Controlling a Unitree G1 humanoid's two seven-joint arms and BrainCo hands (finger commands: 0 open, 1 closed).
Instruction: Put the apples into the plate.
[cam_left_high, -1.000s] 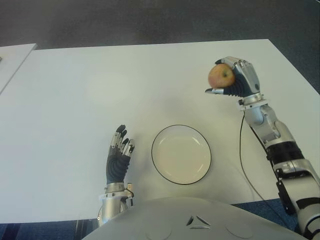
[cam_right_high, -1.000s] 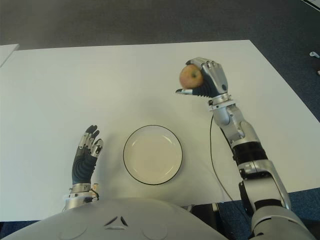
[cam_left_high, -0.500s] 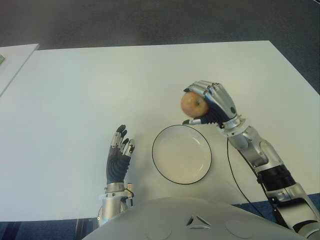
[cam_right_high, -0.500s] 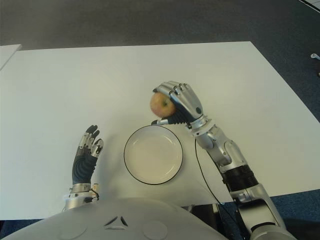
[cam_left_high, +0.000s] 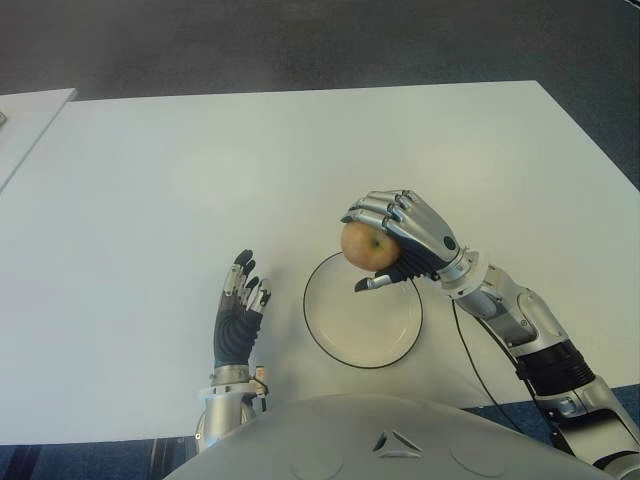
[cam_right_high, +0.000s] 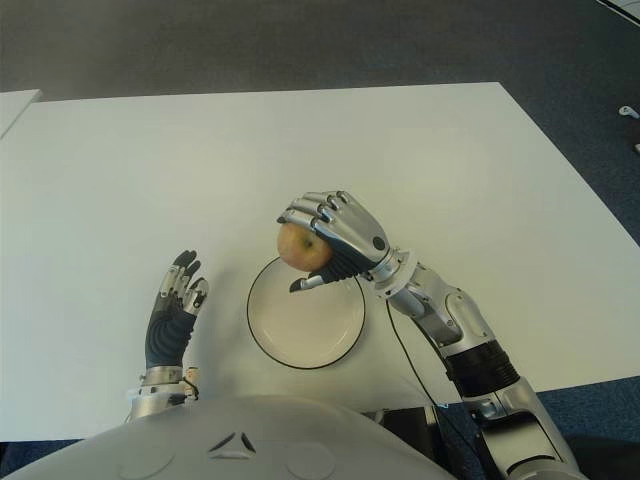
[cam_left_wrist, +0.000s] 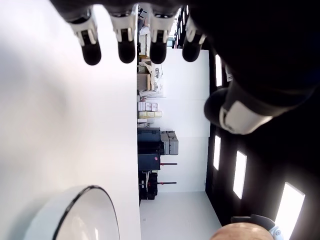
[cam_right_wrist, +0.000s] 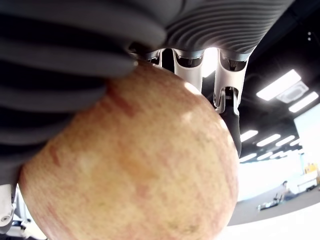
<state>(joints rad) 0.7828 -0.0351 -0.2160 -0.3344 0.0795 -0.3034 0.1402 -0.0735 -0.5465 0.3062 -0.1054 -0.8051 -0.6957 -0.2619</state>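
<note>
Left hand (cam_left_high: 238, 318), fingers spread and empty, shows left of the plate (cam_left_high: 330, 340) on the white bench (cam_left_high: 150, 200). Right hand (cam_left_high: 400, 240) grips the apple (cam_left_high: 366, 246), held above the plate's far rim; the plate's centre lies below and nearer the robot. Dark floor lies beyond the bench.

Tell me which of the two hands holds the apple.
The right hand holds the apple, its fingers curled around it above the plate's far rim. The left hand is open and holds nothing.
</note>
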